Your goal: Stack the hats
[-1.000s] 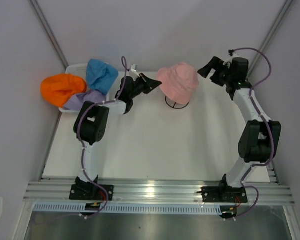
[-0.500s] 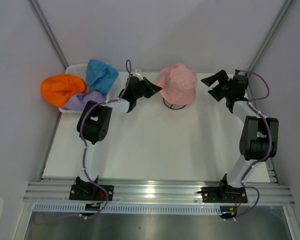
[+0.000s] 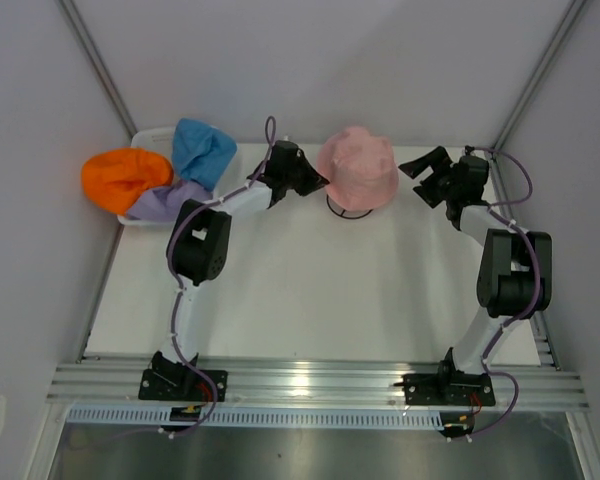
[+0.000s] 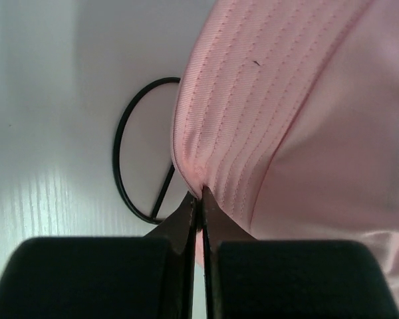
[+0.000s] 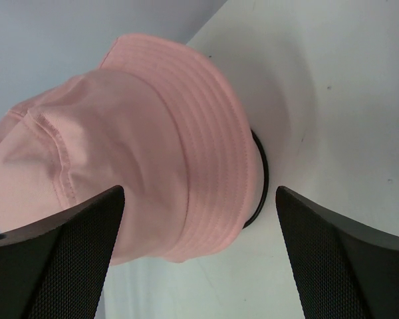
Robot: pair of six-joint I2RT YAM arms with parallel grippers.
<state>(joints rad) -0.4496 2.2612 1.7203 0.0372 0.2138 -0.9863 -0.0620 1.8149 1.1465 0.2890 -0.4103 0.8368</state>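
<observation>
Items shown, by kind. Hats, four: one pink hat, one blue hat, one lavender hat and one orange hat. Black wire stand, one. White basket, one. Table, one. Grippers, two: the left gripper and the right gripper, each with two fingers, four in all.

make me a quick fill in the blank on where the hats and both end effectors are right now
The pink hat sits on the black wire ____.
The left end effector is shut on the pink hat's ____.
The right end effector faces that hat with its jaws ____.
The blue hat, lavender hat and orange hat are heaped on the white ____.
Missing: stand; brim; open; basket.
</observation>
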